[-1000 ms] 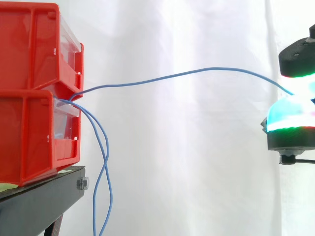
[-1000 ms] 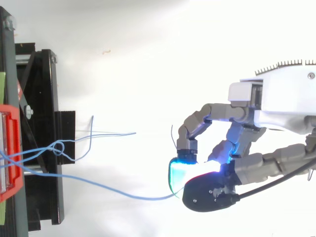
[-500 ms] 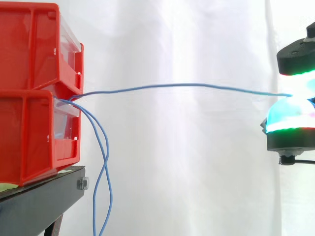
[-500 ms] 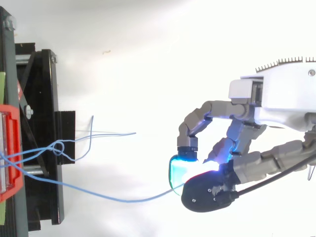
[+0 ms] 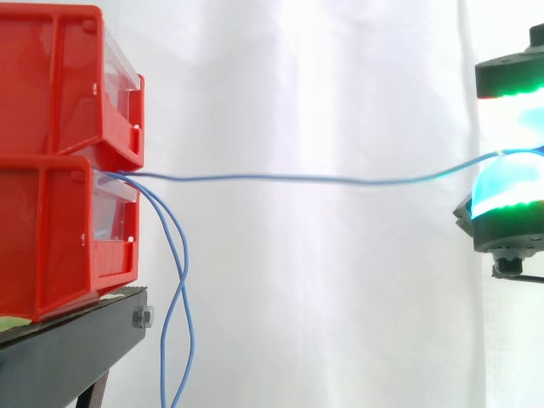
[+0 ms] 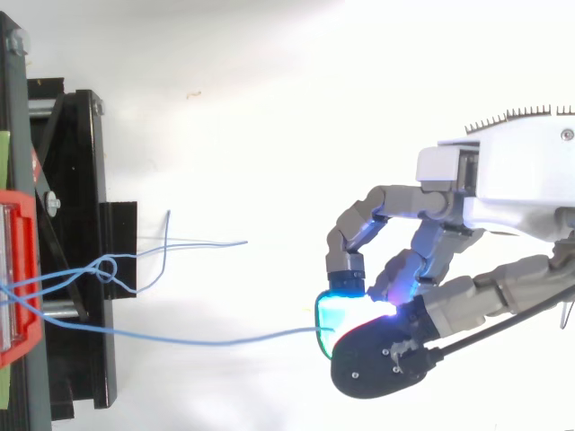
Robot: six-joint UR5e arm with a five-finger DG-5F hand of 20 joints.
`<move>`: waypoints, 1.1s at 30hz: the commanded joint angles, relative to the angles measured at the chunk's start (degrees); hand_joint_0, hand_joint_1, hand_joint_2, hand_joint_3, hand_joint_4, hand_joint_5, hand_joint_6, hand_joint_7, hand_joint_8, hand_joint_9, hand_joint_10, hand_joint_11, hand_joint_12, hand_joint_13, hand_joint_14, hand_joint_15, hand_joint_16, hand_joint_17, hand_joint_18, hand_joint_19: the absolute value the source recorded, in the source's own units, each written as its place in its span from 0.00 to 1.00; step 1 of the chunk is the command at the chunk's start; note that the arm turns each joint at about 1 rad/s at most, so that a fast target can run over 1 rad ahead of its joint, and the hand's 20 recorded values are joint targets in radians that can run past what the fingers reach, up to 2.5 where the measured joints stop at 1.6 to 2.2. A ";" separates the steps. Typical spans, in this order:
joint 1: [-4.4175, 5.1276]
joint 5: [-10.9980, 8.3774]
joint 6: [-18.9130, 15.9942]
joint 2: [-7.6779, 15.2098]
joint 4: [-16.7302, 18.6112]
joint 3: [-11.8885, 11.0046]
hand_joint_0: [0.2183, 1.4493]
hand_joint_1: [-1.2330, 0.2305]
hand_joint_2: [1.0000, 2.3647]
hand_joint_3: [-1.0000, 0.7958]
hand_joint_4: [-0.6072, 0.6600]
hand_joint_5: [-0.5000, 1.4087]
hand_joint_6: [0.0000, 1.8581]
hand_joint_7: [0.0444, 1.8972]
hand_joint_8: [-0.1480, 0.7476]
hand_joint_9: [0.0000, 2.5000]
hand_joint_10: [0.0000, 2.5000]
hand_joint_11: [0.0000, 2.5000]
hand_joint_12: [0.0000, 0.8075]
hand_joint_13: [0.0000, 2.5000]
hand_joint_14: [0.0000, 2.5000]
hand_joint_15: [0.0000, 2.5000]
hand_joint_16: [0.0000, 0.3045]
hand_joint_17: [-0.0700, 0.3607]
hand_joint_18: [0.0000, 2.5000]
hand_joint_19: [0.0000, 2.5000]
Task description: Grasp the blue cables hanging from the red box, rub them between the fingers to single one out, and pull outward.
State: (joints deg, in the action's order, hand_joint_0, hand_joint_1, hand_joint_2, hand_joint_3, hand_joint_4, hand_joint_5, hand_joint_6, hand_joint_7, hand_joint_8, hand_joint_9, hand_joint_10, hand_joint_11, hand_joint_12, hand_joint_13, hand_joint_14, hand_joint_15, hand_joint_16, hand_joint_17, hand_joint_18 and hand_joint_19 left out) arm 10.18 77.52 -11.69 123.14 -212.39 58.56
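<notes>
The single blue cable [image 5: 323, 179] leaves the gap between the upper red bin [image 5: 59, 76] and the lower red bin [image 5: 51, 229]. It runs almost level across the white curtain [image 5: 323, 85] with only a slight sag, then rises a little into the hand [image 6: 449, 296]. The hand has its fingers curled in, and the cable's far end is pinched between the glowing fingertips [image 6: 346, 310]; nothing else is in its hold. The other blue cables [image 5: 180, 289] hang from the same gap, cross each other, and drop past the edge of the black stand [image 5: 76, 340].

With so little slack left, I judge that further pull will load the pinch directly. The thin cable could slip out between the rounded pads. If its other end is fixed or caught inside the bin, the pull could instead tug the bins along the stand.

The top view adds a second risk. Close to the bins the strands form a small loop or knot [image 6: 108, 268], and the held cable [image 6: 207, 341] passes just beside it. A snag there could drag the loose strands along.

The side view gives the cable's height, its sag and the hanging strands. The top view gives the finger curl, the knot, the cable's sideways bow and the stray ends lying out from the stand.
</notes>
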 commanded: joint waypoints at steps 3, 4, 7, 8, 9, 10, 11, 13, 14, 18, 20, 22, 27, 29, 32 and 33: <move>0.01 0.00 0.00 0.00 0.05 0.07 0.25 0.40 0.00 0.32 0.56 0.21 0.48 0.54 0.60 0.44 0.01 0.27 0.51 0.29 0.01 0.15 0.18 0.45 0.29 0.17; 0.01 0.00 0.00 0.00 -0.04 -0.02 0.25 0.40 0.00 0.31 0.56 0.21 0.48 0.54 0.60 0.44 0.01 0.26 0.51 0.29 0.00 0.15 0.18 0.45 0.29 0.16; 0.10 0.00 0.00 0.00 -0.04 -0.02 0.25 0.39 0.00 0.31 0.56 0.21 0.48 0.54 0.60 0.44 0.01 0.26 0.51 0.29 0.00 0.15 0.18 0.44 0.29 0.16; 0.10 0.00 0.00 0.00 -0.04 -0.02 0.26 0.38 0.00 0.32 0.56 0.21 0.48 0.54 0.60 0.45 0.01 0.27 0.51 0.29 0.00 0.15 0.18 0.44 0.29 0.16; 0.10 0.00 0.00 0.00 0.05 -0.02 0.26 0.38 0.00 0.32 0.56 0.21 0.48 0.54 0.60 0.45 0.01 0.27 0.50 0.29 0.01 0.15 0.18 0.44 0.29 0.16; 0.10 0.00 0.00 0.08 0.05 -0.02 0.26 0.37 0.00 0.32 0.56 0.21 0.48 0.55 0.60 0.45 0.01 0.27 0.50 0.29 0.00 0.15 0.17 0.44 0.29 0.16; 0.10 0.00 0.00 0.00 -0.04 -0.02 0.27 0.37 0.00 0.32 0.55 0.21 0.48 0.55 0.60 0.45 0.01 0.27 0.50 0.29 0.00 0.15 0.17 0.44 0.29 0.17; 0.10 0.00 0.00 0.00 -0.04 -0.02 0.28 0.37 0.00 0.33 0.56 0.22 0.47 0.55 0.60 0.45 0.01 0.27 0.49 0.29 0.00 0.15 0.17 0.43 0.29 0.17; 0.10 0.00 0.00 0.00 -0.04 -0.02 0.28 0.37 0.01 0.33 0.55 0.22 0.47 0.56 0.59 0.45 0.01 0.27 0.49 0.29 0.01 0.15 0.17 0.43 0.30 0.17; -0.16 -0.09 0.09 0.00 -0.04 -0.02 0.30 0.37 0.01 0.41 0.54 0.22 0.47 0.55 0.62 0.49 0.01 0.28 0.52 0.31 0.00 0.14 0.19 0.47 0.32 0.15; -0.16 0.00 0.09 0.00 -0.04 -0.02 0.30 0.36 0.00 0.47 0.54 0.23 0.47 0.57 0.65 0.51 0.01 0.29 0.57 0.32 0.00 0.14 0.21 0.50 0.35 0.14; -0.25 0.00 -0.09 0.00 -0.04 -0.02 0.30 0.35 0.00 0.50 0.54 0.23 0.46 0.57 0.67 0.51 0.01 0.29 0.58 0.33 0.00 0.14 0.22 0.52 0.36 0.13; -0.34 -0.18 -0.18 0.00 -0.04 -0.02 0.26 0.32 0.14 0.52 0.52 0.24 0.47 0.58 0.67 0.52 0.01 0.28 0.60 0.34 0.00 0.13 0.23 0.53 0.37 0.12; -0.34 -0.09 -0.09 0.00 0.05 -0.02 0.25 0.30 0.17 0.52 0.52 0.24 0.46 0.58 0.67 0.52 0.00 0.28 0.60 0.34 0.00 0.13 0.23 0.53 0.37 0.12; -0.52 -0.09 0.18 0.00 0.14 -0.02 0.26 0.29 0.16 0.52 0.52 0.24 0.47 0.58 0.67 0.51 0.01 0.28 0.59 0.33 0.00 0.13 0.23 0.53 0.37 0.12; -0.60 -0.09 0.26 0.00 0.14 0.07 0.26 0.29 0.15 0.52 0.51 0.24 0.46 0.59 0.67 0.50 0.01 0.27 0.59 0.33 0.00 0.13 0.23 0.53 0.37 0.12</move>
State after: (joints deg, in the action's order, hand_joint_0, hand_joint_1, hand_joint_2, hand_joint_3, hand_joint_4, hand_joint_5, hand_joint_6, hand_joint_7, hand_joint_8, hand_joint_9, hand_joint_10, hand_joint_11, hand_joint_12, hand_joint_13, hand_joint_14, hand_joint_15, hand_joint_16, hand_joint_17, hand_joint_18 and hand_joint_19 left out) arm 9.73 77.43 -11.65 123.14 -212.32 58.55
